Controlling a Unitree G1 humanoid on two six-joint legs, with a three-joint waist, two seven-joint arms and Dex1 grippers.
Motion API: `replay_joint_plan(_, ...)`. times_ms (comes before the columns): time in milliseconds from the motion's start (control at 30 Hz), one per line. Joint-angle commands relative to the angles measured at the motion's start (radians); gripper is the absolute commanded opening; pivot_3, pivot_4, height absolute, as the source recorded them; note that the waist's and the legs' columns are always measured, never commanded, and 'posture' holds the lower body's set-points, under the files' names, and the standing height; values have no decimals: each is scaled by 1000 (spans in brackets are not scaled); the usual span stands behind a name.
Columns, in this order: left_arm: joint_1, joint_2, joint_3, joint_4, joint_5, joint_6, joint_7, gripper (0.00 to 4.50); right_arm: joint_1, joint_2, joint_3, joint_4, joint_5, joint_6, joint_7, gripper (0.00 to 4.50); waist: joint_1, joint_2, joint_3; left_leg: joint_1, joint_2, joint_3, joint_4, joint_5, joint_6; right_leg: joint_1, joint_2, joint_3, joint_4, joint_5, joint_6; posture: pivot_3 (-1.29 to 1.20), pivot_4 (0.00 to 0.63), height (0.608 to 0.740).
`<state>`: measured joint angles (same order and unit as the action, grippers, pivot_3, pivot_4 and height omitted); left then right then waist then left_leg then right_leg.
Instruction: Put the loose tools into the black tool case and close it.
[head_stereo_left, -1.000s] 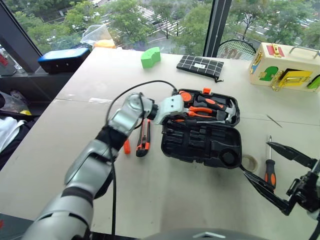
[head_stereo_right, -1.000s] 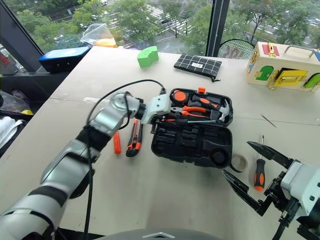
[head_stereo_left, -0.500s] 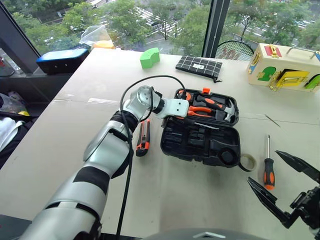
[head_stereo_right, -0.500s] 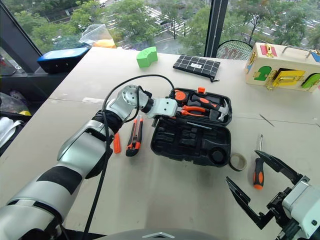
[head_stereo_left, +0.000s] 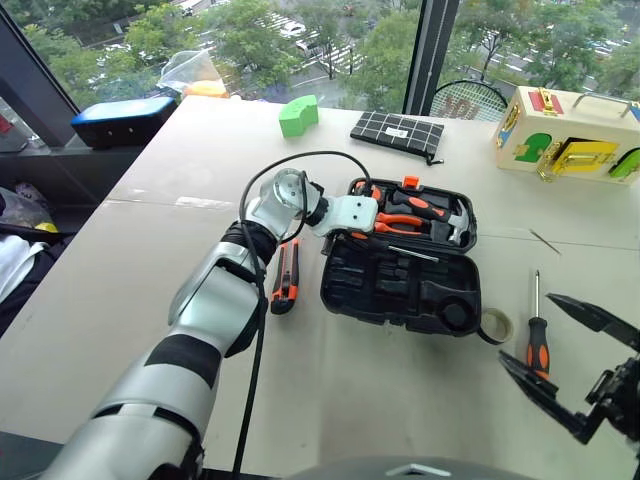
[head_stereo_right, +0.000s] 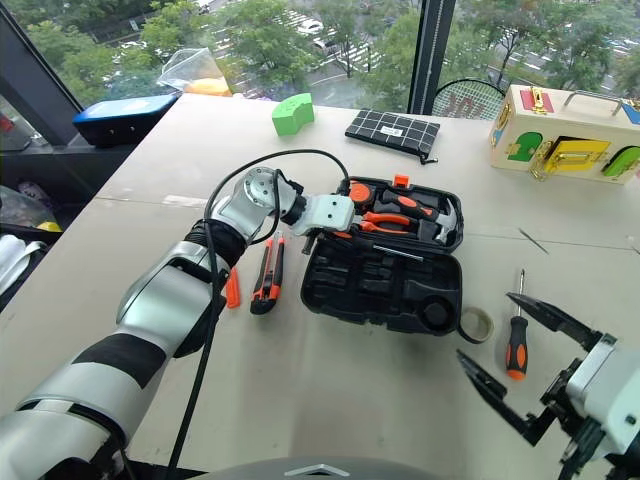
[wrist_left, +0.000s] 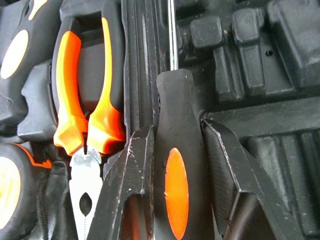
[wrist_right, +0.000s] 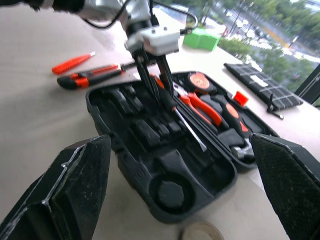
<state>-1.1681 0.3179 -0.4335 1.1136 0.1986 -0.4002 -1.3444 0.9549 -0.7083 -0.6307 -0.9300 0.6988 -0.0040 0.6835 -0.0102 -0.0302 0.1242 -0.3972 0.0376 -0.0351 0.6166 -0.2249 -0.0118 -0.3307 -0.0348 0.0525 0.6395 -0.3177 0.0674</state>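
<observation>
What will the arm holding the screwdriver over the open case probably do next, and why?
Probably lower it a touch and let go. The left gripper is shut on the screwdriver, whose shaft lies along a groove near the hinge of the tool case, beside the pliers. It looks lined up, though I can't tell if it is fully seated.

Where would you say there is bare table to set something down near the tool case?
Bare table lies in front of the black tool case, and between it and the checked pouch. Crowded: the utility knife on its left, the tape roll and screwdriver on its right.
</observation>
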Motion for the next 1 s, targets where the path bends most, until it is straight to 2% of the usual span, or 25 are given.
replay_joint_plan(33,30,7,-11,-21,25,21,-43,821,-32,-43,-122,72,98,51,94,4500,0,0,0,0,0,0,0,0,0,0,0,0,0,0,0,0,150,740)
replay_joint_plan(267,56,24,8,-91,10,95,-70,821,-104,-72,-212,97,154,138,152,4500,-2,1,0,0,0,0,-1,0,0,0,0,0,0,0,0,0,150,740)
replay_joint_plan(767,83,42,88,-434,-129,554,-186,821,-147,-21,-220,47,136,215,174,4500,1,2,1,-1,0,-1,1,0,0,0,1,0,1,0,0,0,150,740)
replay_joint_plan(1000,126,65,70,-607,-149,744,-183,821,-167,-12,-209,40,120,226,176,4500,0,2,1,-1,0,-1,1,0,0,0,1,0,1,0,0,0,150,740)
